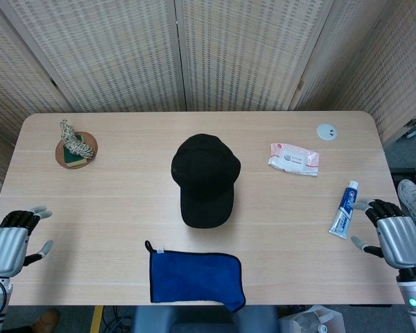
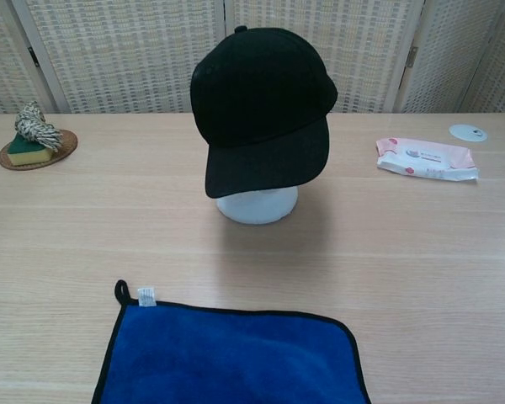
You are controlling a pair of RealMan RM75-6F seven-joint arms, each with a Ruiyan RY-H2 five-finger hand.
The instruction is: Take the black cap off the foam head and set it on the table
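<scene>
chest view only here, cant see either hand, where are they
Observer: In the head view both sit at the table's near corners, left hand and right hand, each holding nothing with its fingers apart.
Operator: anything near the right one
Observer: A toothpaste tube lies just left of it, not held.
Operator: cap still on the head?
Observer: Yes, the black cap covers the foam head, which only your view shows.
</scene>
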